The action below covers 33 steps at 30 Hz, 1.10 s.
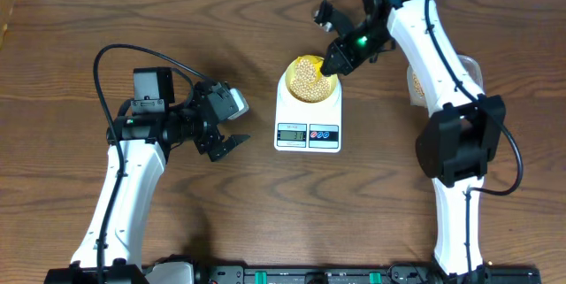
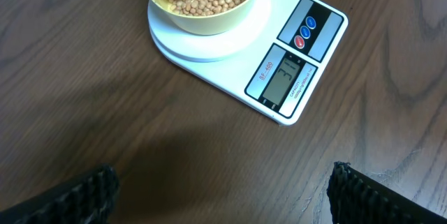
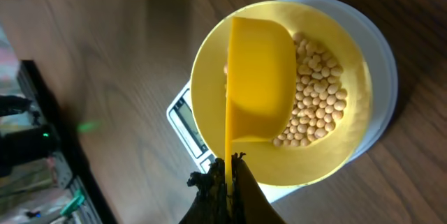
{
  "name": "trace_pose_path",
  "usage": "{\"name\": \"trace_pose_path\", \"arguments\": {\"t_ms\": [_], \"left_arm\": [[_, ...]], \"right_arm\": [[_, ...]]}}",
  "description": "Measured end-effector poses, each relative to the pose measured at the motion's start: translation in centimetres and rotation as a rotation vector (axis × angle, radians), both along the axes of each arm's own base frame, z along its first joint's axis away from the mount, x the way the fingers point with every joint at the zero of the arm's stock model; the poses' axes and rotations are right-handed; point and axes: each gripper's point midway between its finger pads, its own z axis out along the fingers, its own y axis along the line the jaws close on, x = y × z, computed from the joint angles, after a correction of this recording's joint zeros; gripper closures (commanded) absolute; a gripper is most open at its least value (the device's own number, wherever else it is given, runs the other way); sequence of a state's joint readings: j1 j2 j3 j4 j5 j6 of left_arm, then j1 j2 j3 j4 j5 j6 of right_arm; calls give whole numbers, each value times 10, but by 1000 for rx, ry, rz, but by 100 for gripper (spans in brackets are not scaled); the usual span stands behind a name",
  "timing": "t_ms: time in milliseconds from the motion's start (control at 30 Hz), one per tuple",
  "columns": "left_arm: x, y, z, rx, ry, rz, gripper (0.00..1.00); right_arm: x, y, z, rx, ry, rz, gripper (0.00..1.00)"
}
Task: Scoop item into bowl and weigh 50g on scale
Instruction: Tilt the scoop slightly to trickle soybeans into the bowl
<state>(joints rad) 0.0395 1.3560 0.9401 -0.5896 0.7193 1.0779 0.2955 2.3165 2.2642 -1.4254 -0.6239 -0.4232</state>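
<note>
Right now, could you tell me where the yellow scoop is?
The scoop is held by the right gripper, tipped over the pale yellow bowl of beans, which sits on the white scale at the table's centre.

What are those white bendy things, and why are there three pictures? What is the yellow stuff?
The white bendy things are two robot arms at a wooden table. Each arm ends in a gripper, a hand with only two fingers. One picture looks down from above the table. The other two come from small cameras on each arm's wrist, so you see what each hand sees.

In the middle sits a white kitchen scale for weighing things. On it stands a little yellow bowl holding round tan beans.

The right gripper is shut on a bright yellow scoop, tilted over the bowl. The left gripper is open, holding nothing, beside the scale. Behind the right arm is a clear tub with more beans.
</note>
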Motion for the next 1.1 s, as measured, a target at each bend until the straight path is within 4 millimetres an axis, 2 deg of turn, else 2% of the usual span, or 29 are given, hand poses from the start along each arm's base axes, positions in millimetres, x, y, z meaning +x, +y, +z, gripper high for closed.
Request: {"name": "trace_pose_path", "arguments": {"t_ms": [533,1100], "left_arm": [[0,0,0,0,0,0,2],[0,0,0,0,0,0,3]], "right_arm": [[0,-8,-3,-53,-5,-5,99],[8,-20,13,93,45,-67,99]]}}
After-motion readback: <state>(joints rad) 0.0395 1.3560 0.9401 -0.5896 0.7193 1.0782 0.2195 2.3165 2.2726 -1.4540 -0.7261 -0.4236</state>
